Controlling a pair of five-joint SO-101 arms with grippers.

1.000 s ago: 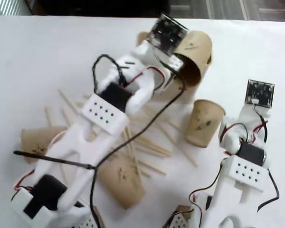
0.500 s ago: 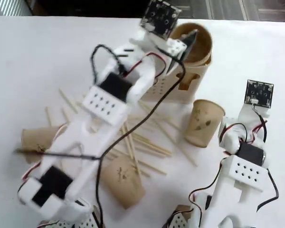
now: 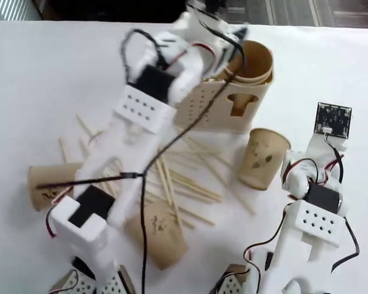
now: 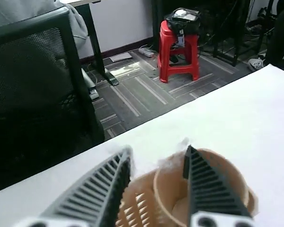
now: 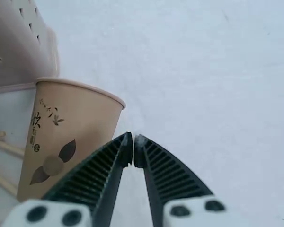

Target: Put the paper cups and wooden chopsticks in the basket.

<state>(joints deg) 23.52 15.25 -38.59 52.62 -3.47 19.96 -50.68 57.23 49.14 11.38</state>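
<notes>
front cup (image 3: 159,236) lies on its side nearest the bases, with chopsticks (image 3: 190,184) fanned across the counter (image 3: 49,79) and partly over it. left cup (image 3: 46,184) is also on its side, by the left arm's links. right hand (image 5: 132,142) is clenched on nothing, tips just beside the right cup (image 5: 66,142); contact not clear. Further back is the basket (image 3: 221,110), with the stowed cup (image 3: 251,61) inside, mouth up, rim above the basket wall. left hand (image 4: 158,151) hangs over it, released and empty. One finger reads as over the cup's mouth, the other outside its rim.

My read: the step is getting the left arm clear of the basket.
- Go straight up first, jaws wide. Swing only once both fingers are above the rim.
- A sideways move now would likely hook the rim and tip the cup or shove the basket.
- Watch the cable (image 3: 172,141); it drapes over the chopstick pile and could drag sticks.
- Next pick is probably the front cup: come in at the mouth end, pinch one wall, lift slowly so the sticks slide off.
- The right hand must open before closing on the right cup. It looks light and will roll easily.
</notes>
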